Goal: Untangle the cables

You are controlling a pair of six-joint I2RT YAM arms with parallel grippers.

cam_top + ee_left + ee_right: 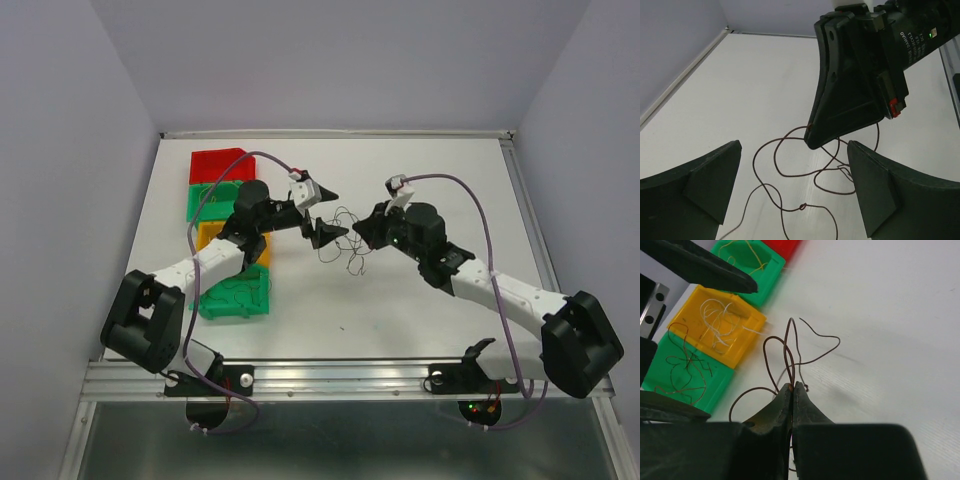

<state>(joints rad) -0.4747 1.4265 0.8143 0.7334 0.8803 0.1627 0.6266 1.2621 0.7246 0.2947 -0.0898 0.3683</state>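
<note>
Inward from the near edge, both arms reach high over the white tabletop [420, 320], wrists nearly meeting. The right claw [791, 388] is clamped on a thin reddish-brown cable [802, 206]. The left claw [794, 150] gapes wide over its loops. Beyond, at the left, coloured bins [235, 298] hold more wires [715, 322], with pale walls [60, 150] behind.

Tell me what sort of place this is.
Probably a robotics lab test cell: a white table boxed in by plain walls, a left arm and right arm bolted to a metal rail, and small coloured bins.
</note>
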